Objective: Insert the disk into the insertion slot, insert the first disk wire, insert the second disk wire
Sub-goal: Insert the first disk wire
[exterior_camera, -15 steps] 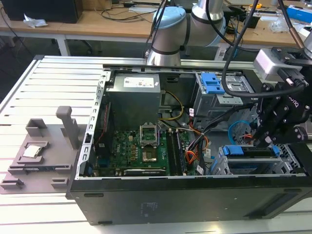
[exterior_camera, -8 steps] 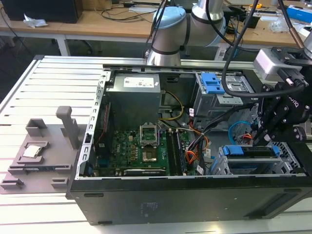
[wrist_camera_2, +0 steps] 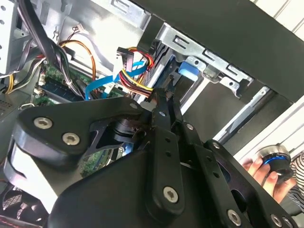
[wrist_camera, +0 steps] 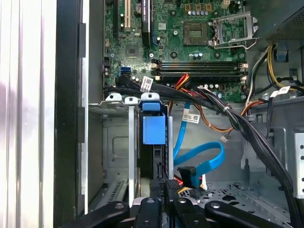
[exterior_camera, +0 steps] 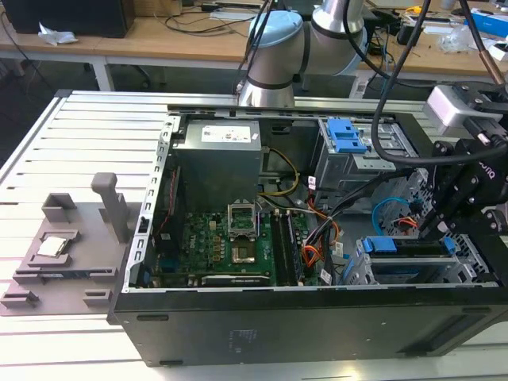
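A: Starting with the disk (wrist_camera: pixel 153 128): slid edge-on into the insertion slot (wrist_camera: pixel 118 142), blue carrier tab sitting right at the bay's mouth.

B: Same story in the exterior view. Lodged in the low silver perforated cage, at the case corner on the exterior view's right.

A: Right at its rear end, the gripper (wrist_camera_2: pixel 164 95). Pressed together, pinching the black plug of the first disk wire (wrist_camera_2: pixel 137 78), that red, yellow and black bundle.

B: Held up close against the disk's back edge, going by the first wrist view. Fully seated? Cannot tell from here.

A: On to the second disk wire (wrist_camera: pixel 219 153). Curled in a bright blue loop over the case floor, just beside the claw, with its black plug lying near the disk's rear and not visibly joined to it.

B: Widening out now: green motherboard (exterior_camera: pixel 230 246) beyond the cage, with dark memory sticks (wrist_camera: pixel 199 69) lined up across it.

A: Farther back in the black computer case (exterior_camera: pixel 278 317), the taller grey cage with the blue latch (exterior_camera: pixel 345 135), well apart from the gripper.

B: Outside the case, at the exterior view's left, a grey fixture (exterior_camera: pixel 79 238) resting on the slatted white table (exterior_camera: pixel 48 159).

A: And over in the second wrist view, a person's hand (wrist_camera_2: pixel 265 175) past the case wall, wrapped around a round black knob with a blue ring (wrist_camera_2: pixel 275 159).
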Motion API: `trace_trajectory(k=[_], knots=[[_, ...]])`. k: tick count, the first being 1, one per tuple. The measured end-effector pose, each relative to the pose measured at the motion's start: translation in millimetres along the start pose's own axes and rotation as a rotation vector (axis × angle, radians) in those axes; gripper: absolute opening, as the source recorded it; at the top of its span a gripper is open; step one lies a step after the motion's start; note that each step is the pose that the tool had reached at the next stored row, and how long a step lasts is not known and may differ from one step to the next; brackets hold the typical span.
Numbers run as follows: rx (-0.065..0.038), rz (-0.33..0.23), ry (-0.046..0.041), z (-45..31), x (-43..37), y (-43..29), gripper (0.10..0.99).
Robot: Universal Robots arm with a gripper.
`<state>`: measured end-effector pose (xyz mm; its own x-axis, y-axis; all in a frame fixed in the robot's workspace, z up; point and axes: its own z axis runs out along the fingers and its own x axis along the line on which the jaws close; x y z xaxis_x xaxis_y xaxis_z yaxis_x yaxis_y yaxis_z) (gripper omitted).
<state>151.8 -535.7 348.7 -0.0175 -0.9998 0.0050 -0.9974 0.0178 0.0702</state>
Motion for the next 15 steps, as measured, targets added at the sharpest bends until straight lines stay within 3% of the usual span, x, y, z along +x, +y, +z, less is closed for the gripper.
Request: trace_trajectory(k=[15], knots=[[0.0, 0.0, -0.0002, 13.5, -0.2, -2.9, 0.161]])
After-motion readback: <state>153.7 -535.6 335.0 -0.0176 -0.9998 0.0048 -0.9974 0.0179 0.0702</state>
